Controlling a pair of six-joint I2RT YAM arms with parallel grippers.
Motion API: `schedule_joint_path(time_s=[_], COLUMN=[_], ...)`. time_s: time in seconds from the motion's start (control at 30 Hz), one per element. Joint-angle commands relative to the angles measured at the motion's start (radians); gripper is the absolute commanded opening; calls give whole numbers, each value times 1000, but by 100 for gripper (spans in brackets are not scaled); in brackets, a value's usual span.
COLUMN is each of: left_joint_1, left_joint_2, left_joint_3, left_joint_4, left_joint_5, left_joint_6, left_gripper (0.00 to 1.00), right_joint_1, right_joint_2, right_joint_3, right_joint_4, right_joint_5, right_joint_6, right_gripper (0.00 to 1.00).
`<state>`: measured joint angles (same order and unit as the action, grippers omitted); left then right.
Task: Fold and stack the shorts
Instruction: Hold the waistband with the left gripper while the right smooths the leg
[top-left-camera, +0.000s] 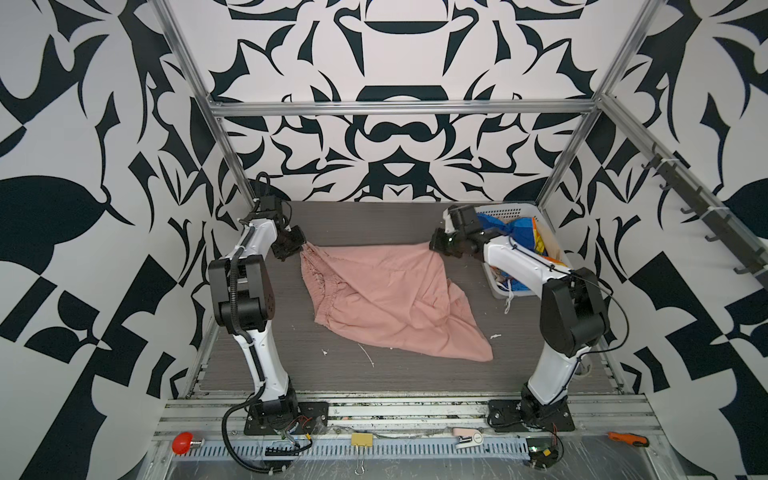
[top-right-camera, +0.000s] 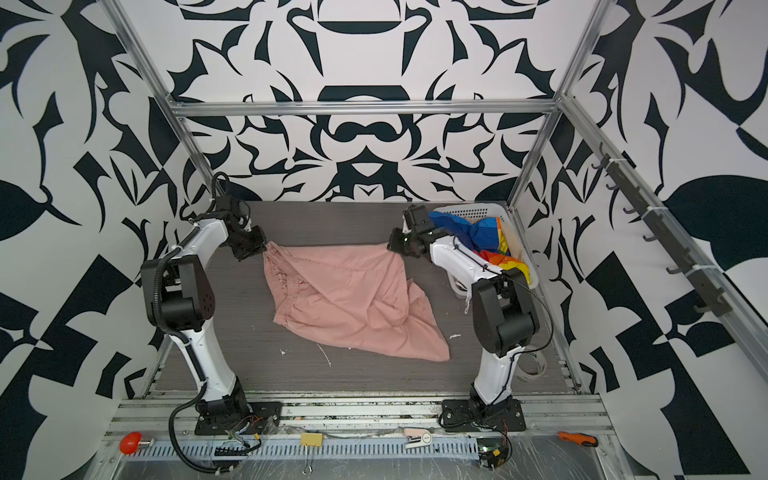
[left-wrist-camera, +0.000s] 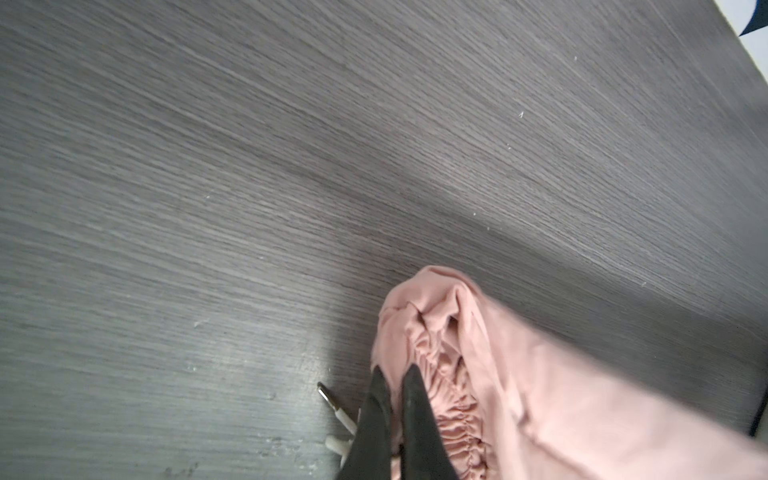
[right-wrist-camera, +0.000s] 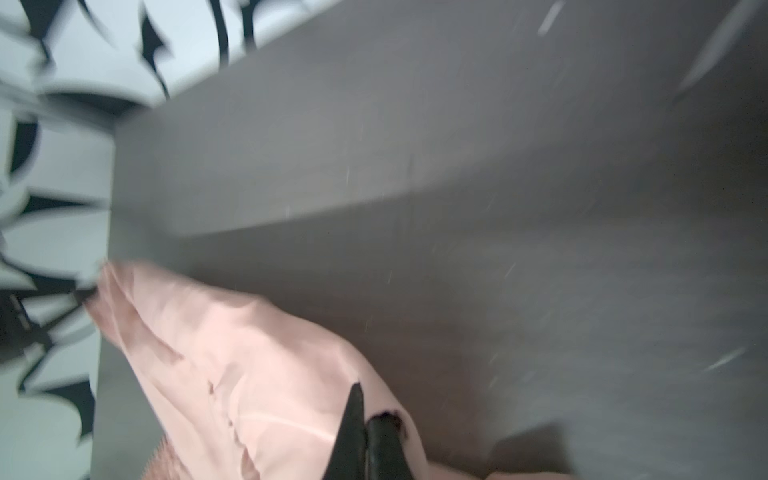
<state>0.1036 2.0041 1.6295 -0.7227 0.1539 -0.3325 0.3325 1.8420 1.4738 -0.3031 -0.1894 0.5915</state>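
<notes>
Over on the left, the left gripper is pinching the gathered waistband corner of the salmon-pink shorts, jaws closed on the cloth. Only the left wrist view is showing its dark fingers clamping the elastic. The shorts are lying crumpled across the middle of the table, their upper edge stretching taut. Further right, the right gripper is squeezing the opposite corner with jaws shut, its own wrist view blurring heavily. At upper right, that arm is partly hiding the white basket holding the rainbow-striped shorts.
</notes>
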Motion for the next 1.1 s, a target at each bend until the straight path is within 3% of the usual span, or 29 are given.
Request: schedule_joint_path(time_s=[0.0,0.07,0.2,0.3,0.47,0.63,0.83,0.93,1.07], left_joint_1=[2,1,-2,-4,-5,-7,-12,-14,-15], left_joint_2=[-3,-7,-6,-4,3,13,4,3,-3], left_joint_3=[12,6,0,0,6,13,3,5,0], left_joint_4=[-37,-32,-30,-30,-31,-36,-32,-34,-37], left_joint_5=[5,5,8,6,9,19,14,13,4], left_joint_6=[2,4,9,10,9,9,11,13,16], left_gripper=[0,0,0,0,0,0,0,0,0], right_joint_1=[-48,-61,-61,-56,-38,-33,-6,22,57], right_joint_2=[85,157,234,182,52,-20,-70,-112,-216], right_joint_3=[138,212,327,269,47,-152,-280,-322,-396], right_joint_4=[-102,-114,-183,-171,-126,-80,-37,-23,-14], right_joint_5=[33,1,-95,-117,-166,-213,-278,-274,-230], right_joint_6=[-74,-83,-106,-112,-147,-166,-160,-144,-135], right_gripper=[5,13,40,51,56,56,53,44,13])
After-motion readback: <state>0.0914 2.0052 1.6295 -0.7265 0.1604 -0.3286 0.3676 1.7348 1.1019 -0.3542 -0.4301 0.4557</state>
